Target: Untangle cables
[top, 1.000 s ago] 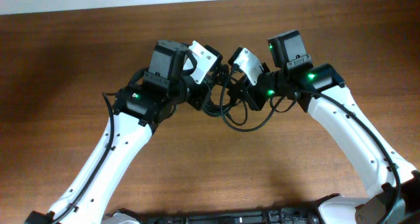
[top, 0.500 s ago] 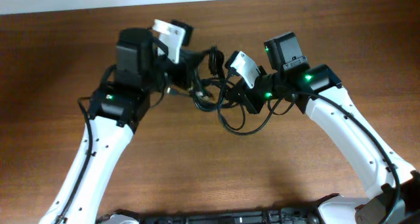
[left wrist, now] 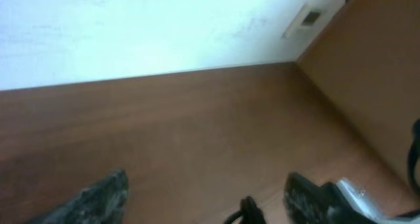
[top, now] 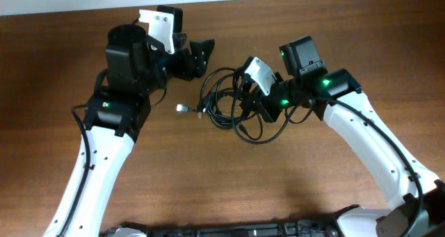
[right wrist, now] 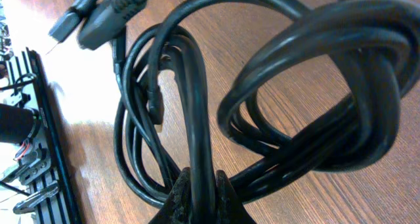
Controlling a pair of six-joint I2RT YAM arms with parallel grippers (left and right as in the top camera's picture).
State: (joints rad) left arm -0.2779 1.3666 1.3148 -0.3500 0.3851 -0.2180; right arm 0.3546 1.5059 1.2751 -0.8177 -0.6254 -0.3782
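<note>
cables (top: 224, 101): knotted bundle held up off surface (top: 278, 195), middle toward far edge | feel: probably light, floppy (loops may snag) | left fingers (top: 202, 51): spread wide, empty | right fingers (right wrist: 189, 199): clamped on one strand | take: loose plug end (top: 182, 109)

I have the knotted bundle of thin black flexible cables (top: 224, 101) hanging from the right gripper above the brown wooden table (top: 208, 188), mid-frame in the overhead view, between my two arms. The right gripper (top: 247, 103) sits at the bundle's right edge, pinched on one strand. In the right wrist view that strand rises from bottom centre, with the knot at upper right. The left gripper (top: 197, 56) hangs above and left of the bundle, apart from it, jaws spread around nothing. A small metal-tipped plug end (top: 182, 109) pokes out on the bundle's left, lower in the frame than the left gripper.
</note>
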